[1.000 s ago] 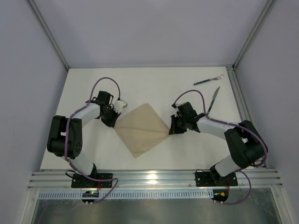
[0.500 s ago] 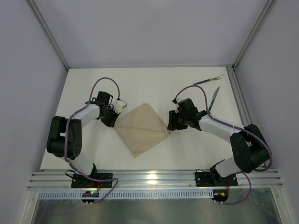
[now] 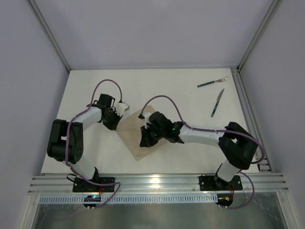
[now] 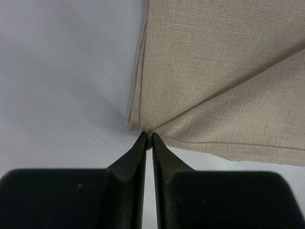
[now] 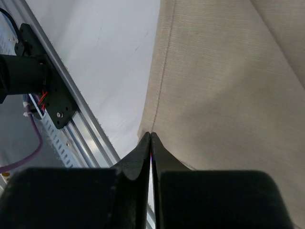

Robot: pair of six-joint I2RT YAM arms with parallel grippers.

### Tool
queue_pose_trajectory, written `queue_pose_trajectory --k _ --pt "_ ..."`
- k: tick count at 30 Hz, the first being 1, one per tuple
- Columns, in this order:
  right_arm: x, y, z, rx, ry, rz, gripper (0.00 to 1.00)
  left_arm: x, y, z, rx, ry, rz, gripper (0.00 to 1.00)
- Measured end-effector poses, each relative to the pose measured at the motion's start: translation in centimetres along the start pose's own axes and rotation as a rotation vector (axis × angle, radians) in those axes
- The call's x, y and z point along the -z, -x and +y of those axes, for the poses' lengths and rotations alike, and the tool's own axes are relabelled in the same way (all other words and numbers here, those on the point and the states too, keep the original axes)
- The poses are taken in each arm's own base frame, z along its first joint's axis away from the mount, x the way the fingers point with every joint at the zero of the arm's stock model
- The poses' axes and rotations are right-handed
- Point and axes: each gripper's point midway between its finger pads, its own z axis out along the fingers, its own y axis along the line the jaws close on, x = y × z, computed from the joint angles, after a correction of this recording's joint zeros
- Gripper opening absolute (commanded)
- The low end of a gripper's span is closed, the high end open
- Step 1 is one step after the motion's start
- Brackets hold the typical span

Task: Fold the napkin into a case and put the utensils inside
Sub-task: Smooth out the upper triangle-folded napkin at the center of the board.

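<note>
both jaws shut: right gripper is empty, left gripper (image 4: 148, 136) pinches a corner of the napkin (image 3: 132, 138), seemingly limp, light cloth best gripped there.

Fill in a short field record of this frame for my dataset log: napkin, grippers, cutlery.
napkin: beige, partly folded over itself
left gripper: shut on the napkin's left corner
right gripper: shut on nothing, over the cloth's middle
fork: far right of the table, untouched
knife: beside the fork, not touching it
fold: unfinished
</note>
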Motion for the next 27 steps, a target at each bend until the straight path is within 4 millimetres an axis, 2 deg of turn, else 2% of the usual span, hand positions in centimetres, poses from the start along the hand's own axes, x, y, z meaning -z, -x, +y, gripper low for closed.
queue_pose_trajectory --k 3,6,12,16,23,24,25,27 --pt "-2.9 -0.8 0.9 -0.007 0.045 0.067 0.04 0.0 0.0 0.0 0.000 0.002 -0.002 0.10" --pt "-4.5 -2.4 1.1 -0.022 0.064 0.145 0.04 0.0 0.0 0.1 0.000 0.005 -0.001 0.10" --pt "-5.6 -5.5 0.2 -0.065 0.048 0.282 0.04 0.0 0.0 0.1 0.003 0.009 -0.001 0.10" --pt "-6.0 -6.1 0.1 -0.079 0.050 0.319 0.04 0.0 -0.1 0.3 0.007 0.018 0.002 0.14" --pt "-6.0 -6.1 0.1 -0.077 0.050 0.322 0.04 0.2 -0.1 0.8 0.028 0.047 0.009 0.39" --pt "-5.9 -6.1 0.1 -0.077 0.050 0.322 0.04 0.4 -0.1 0.8 0.028 0.053 0.008 0.42" --pt "-5.9 -6.1 0.1 -0.076 0.051 0.322 0.04 0.7 0.0 0.8 0.026 0.058 0.004 0.50" --pt "-5.9 -6.1 0.1 -0.076 0.053 0.322 0.04 1.7 0.4 0.8 0.017 0.069 -0.017 0.55"
